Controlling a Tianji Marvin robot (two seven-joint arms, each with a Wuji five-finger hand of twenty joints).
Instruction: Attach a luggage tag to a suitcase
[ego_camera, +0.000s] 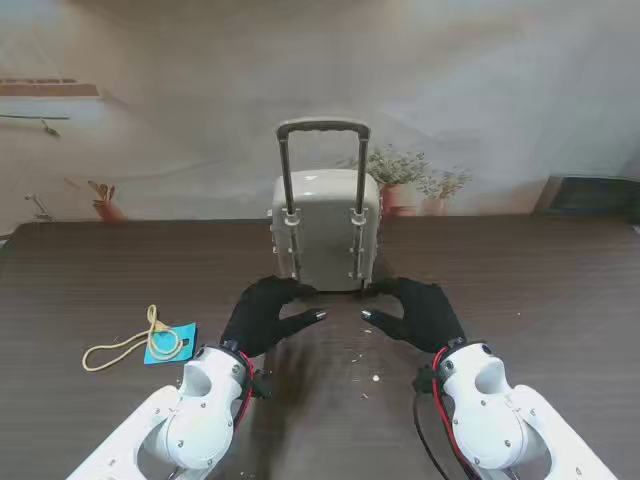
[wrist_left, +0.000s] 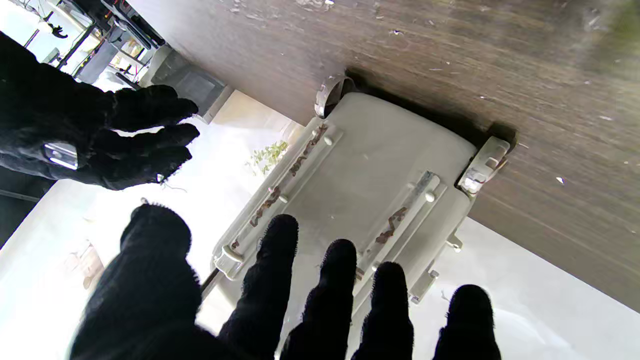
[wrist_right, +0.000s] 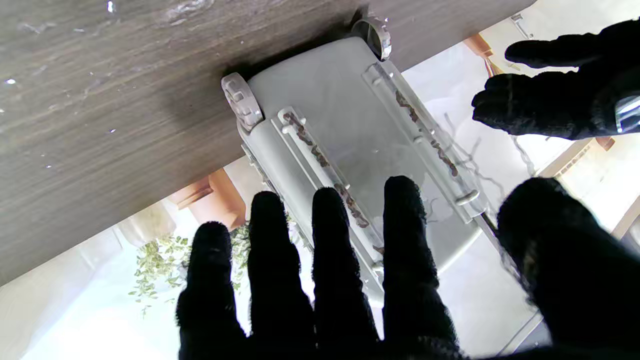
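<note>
Standing upright at frame centre, the grey suitcase (ego_camera: 325, 228) faces both spread, empty hands, left hand (ego_camera: 265, 314) and right hand (ego_camera: 418, 312), luggage tag (ego_camera: 170, 343) lower left.

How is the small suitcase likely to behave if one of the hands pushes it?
The suitcase stands upright on small wheels, so a push could probably make it roll or skid on the table. With its handle pulled up tall, it seems apt to tip. Its shell looks like hard plastic, likely stiff and light.
</note>
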